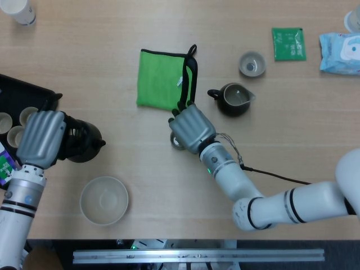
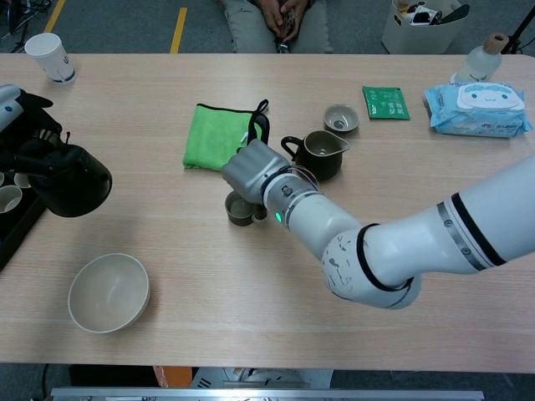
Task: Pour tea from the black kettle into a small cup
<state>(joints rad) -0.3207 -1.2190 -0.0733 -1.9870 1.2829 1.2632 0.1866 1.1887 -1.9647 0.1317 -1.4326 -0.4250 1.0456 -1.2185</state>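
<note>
The black kettle (image 1: 83,142) hangs just above the table at the left, gripped at its handle by my left hand (image 1: 40,137). The chest view shows the kettle (image 2: 77,179) upright, with my left hand (image 2: 8,97) at the frame's edge. A small dark cup (image 2: 239,209) stands on the table at the centre, and my right hand (image 2: 254,171) holds it from behind with fingers curled round it. From the head camera only a sliver of the cup (image 1: 178,144) shows under my right hand (image 1: 191,128). Kettle and cup are well apart.
A green cloth (image 1: 163,80) lies behind the cup, with a dark pitcher (image 1: 234,98) and another small cup (image 1: 251,63) to its right. A pale bowl (image 1: 103,199) sits front left. A black tray (image 1: 22,93) with cups is at the left edge. A green packet (image 1: 288,43) and wipes (image 1: 341,52) lie far right.
</note>
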